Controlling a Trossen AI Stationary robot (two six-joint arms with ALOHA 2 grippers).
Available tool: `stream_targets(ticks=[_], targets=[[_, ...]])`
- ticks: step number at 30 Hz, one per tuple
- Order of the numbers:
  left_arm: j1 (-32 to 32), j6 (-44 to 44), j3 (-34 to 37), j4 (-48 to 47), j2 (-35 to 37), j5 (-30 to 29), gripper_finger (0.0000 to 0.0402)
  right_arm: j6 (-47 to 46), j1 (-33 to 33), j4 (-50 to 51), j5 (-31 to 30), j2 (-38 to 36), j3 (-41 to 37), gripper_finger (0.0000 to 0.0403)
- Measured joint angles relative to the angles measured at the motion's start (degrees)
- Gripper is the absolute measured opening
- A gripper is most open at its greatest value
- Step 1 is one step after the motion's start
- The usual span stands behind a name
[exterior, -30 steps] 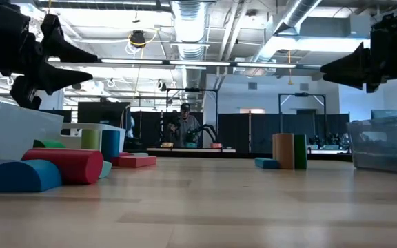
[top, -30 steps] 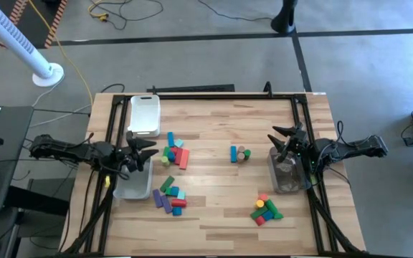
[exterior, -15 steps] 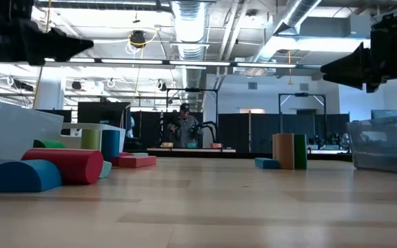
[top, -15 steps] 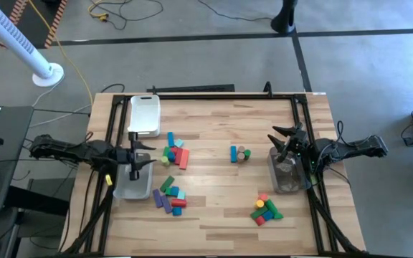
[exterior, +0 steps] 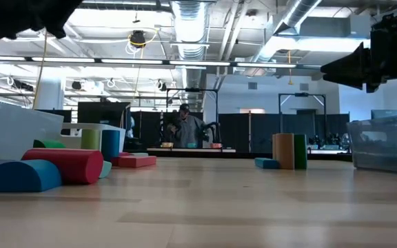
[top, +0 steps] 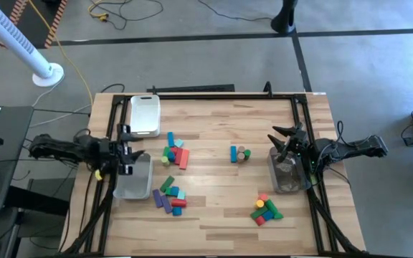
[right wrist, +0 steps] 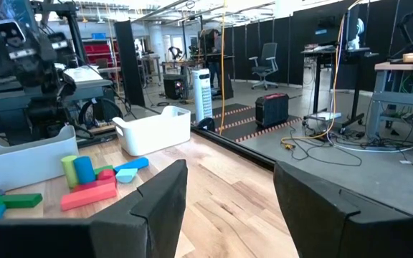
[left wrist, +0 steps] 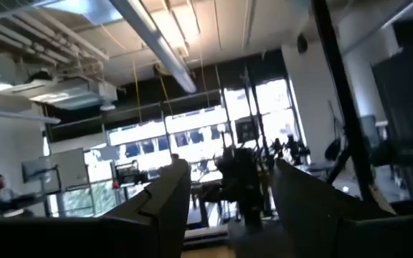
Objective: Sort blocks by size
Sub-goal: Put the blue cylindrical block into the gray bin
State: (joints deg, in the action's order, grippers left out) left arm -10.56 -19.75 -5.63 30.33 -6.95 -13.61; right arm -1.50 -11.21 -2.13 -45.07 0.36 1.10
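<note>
Four loose groups of blocks (top: pixel 176 153) are spread on the desk (top: pixel 214 229), none inside a container. Near the white tray (top: pixel 143 115), a blue bar (top: pixel 171 138) is laid with its long axis running from the near edge to the far edge, and a red bar (top: pixel 183 159) beside it is set almost the same way, slightly tilted. Closer to the front, a green bar (top: pixel 167 184) is angled diagonally, with purple bars (top: pixel 162 201) just beside it. A red cylinder (exterior: pixel 71 165) is seen lying on its side, its long axis across the low view. At mid-desk, a second blue bar (top: pixel 233 153) is pointed at the far edge, with small cylinders (top: pixel 244 153) touching or just beside it. A mixed cluster (top: pixel 264 208) of red, yellow, blue and green pieces is gathered near the front right.

The left clear bin (top: pixel 133 179) is stood next to the front-left group; the right clear bin (top: pixel 287 172) is placed at the desk's right edge. Both bins look empty.

The left tool (top: pixel 126 149) is held at the left bin's far corner, fingers (left wrist: pixel 167 208) apart, released, nothing between them. The right tool (top: pixel 282 140) is hung above the right bin, likewise released and gripping nothing.
</note>
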Motion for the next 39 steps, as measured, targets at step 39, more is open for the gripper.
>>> stream_targets(ticks=[39], targets=[[10.9,-4.3,-61.4,-31.0,-87.7,14.5,0.0185,0.0,0.0,0.0,0.0,0.0,0.0,0.0239]])
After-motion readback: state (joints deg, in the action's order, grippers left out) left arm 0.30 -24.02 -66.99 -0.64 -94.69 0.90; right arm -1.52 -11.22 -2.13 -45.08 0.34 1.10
